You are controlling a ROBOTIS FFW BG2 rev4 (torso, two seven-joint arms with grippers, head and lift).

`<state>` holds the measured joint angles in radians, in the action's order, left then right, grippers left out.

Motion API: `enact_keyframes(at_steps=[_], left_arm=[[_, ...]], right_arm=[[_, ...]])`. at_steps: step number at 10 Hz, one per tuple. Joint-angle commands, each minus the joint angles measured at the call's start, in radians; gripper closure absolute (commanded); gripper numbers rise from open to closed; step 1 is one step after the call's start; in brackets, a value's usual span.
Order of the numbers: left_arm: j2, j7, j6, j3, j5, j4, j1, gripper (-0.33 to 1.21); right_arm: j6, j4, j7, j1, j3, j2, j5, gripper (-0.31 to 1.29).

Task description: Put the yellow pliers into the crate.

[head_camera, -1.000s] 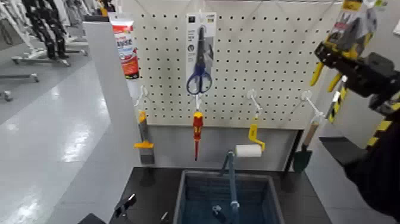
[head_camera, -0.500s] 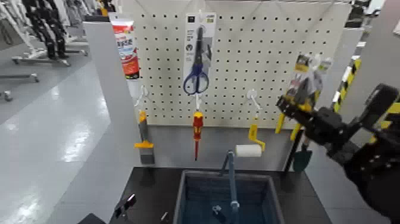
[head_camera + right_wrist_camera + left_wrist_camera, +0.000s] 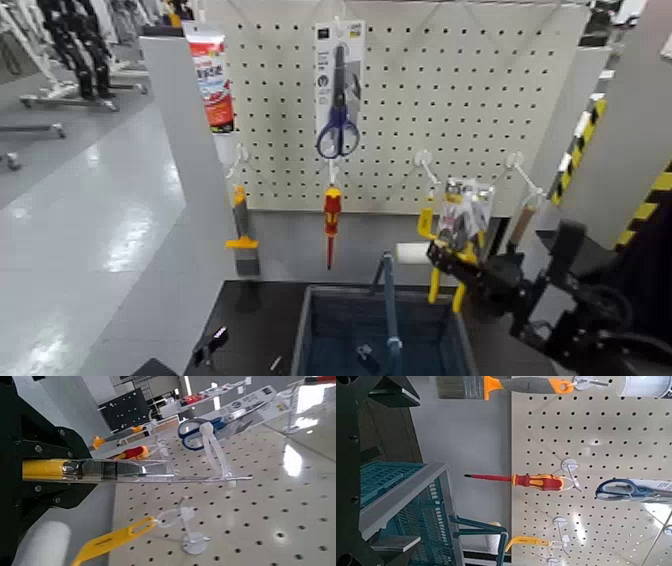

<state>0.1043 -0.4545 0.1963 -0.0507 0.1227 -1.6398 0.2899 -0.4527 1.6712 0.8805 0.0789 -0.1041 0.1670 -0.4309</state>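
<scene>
Lower right of centre | right gripper [image 3: 446, 259], closed on yellow pliers [image 3: 435, 283], has swung in from upper right | crate [image 3: 340, 291] now near; lowering likely next | lower left: left gripper [image 3: 246, 354] idle, wide apart

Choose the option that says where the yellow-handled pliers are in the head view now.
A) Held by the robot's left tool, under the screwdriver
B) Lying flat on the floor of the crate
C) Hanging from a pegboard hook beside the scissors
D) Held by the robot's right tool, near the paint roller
D, because the right tool grips the yellow-handled pliers close to the white paint roller.
</scene>
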Motion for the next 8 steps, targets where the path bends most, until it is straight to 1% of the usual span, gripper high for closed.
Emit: enact_keyframes(at_steps=[1,2,4,6,8], left_arm=[[0.000,-0.001,0.000,0.000,0.000,0.000,0.000,0.09],[0.000,-0.001,0.000,-0.001,0.000,0.000,0.000,0.09],[0.000,-0.001,0.000,-0.001,0.000,0.000,0.000,0.09],[0.000,-0.001,0.000,-0.003,0.000,0.000,0.000,0.09],[0.000,-0.001,0.000,-0.003,0.000,0.002,-0.002,0.09]], right_arm=[[-0.009,-0.051,0.003,-0.018,0.037,-0.006,0.017,1.09],[-0.009,-0.070,0.006,-0.018,0.049,-0.004,0.035,1.09],[-0.011,-0.102,0.011,-0.024,0.064,-0.004,0.046,1.09],[-0.020,-0.123,0.014,-0.024,0.083,-0.003,0.070,1.09],[-0.023,-0.142,0.014,-0.025,0.089,-0.001,0.083,1.09]])
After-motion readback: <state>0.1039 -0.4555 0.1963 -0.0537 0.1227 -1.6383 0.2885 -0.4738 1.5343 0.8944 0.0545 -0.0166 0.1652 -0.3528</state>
